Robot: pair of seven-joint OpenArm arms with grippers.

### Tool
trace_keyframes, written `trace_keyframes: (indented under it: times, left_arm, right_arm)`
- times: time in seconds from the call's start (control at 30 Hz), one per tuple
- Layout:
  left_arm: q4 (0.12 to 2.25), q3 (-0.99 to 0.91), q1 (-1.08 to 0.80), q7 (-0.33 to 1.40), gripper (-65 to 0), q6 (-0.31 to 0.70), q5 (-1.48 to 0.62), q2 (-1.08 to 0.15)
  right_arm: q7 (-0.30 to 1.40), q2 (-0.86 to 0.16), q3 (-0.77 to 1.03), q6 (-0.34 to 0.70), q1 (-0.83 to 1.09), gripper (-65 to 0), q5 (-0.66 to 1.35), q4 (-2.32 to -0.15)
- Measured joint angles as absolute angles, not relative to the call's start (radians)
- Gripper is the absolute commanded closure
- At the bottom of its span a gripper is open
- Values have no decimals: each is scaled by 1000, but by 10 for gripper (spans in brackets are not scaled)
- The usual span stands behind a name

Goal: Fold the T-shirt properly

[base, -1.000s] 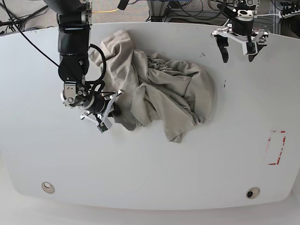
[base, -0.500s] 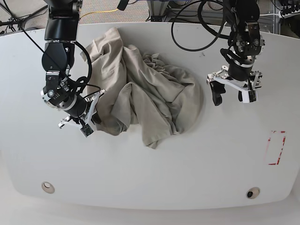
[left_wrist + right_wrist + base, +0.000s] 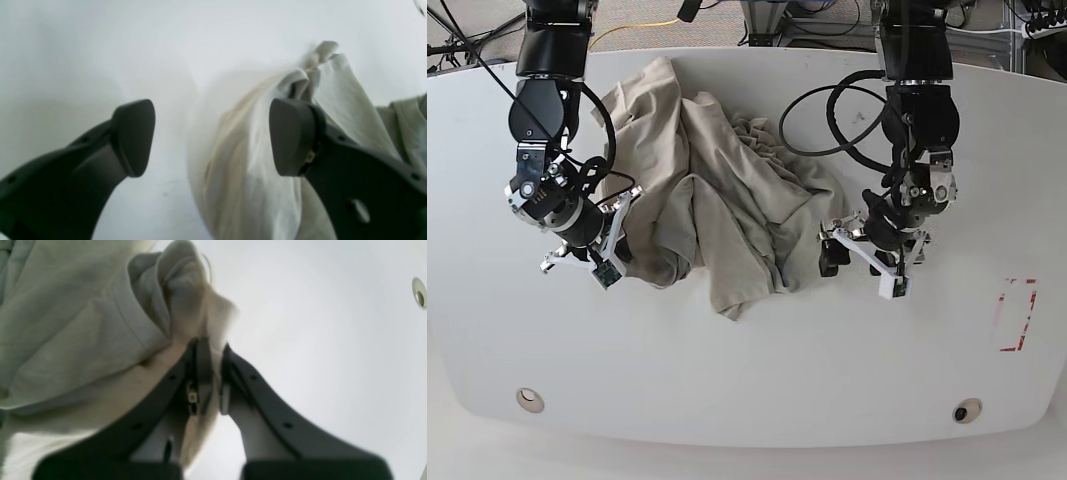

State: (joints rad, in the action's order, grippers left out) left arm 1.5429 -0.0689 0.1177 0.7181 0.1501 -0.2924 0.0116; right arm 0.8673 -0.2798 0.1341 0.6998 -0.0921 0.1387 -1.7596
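The beige T-shirt lies crumpled on the white table, left of centre. My right gripper is at the shirt's left edge and is shut on a fold of its cloth. The right wrist view shows the closed gripper pinching bunched fabric of the shirt. My left gripper is open at the shirt's right edge. In the left wrist view the gripper stands wide apart, low over the table. The shirt's edge lies between the fingers and behind the right one.
A red rectangle mark is on the table at the right. Two round holes sit near the front edge. Cables and equipment lie beyond the table's back edge.
My left arm has come from the back right down to the shirt's right edge. My right gripper has dragged its hold leftward, and the shirt has shifted left with it.
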Motion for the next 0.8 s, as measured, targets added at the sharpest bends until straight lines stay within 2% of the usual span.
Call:
trace_keyframes:
  times: [0.1,0.43,0.53,0.6,0.7,0.77,0.8]
  left_arm:
    - [1478,-43,151,710,-503,200,-293,13]
    - [1229,64,249,703,-501,199,-287,-1]
    - [1198,128,257,655,-476,203,-291,-9]
    - [1190,162,256,622,-389,203,-290,-11]
    - [1181,165,252,594,-150,204,-294,-6]
    - [1156,165,257,587,-26,203,-295,-7]
    - [1143,163,259,573,0,203,-294,-8]
  right_arm:
    - [865,-279,134,700,-92,0,144,-1760]
    - [865,-279,139,700,-84,0,143,-1761]
    - [867,-277,162,700,-71,0,143,-1761]
    - [868,-278,174,700,-67,0,142,-1761]
    - [867,-279,179,700,-67,0,143,-1762]
    - [865,-274,204,701,-66,0,155,-1762]
    - [866,-272,221,701,-67,0,160,-1761]
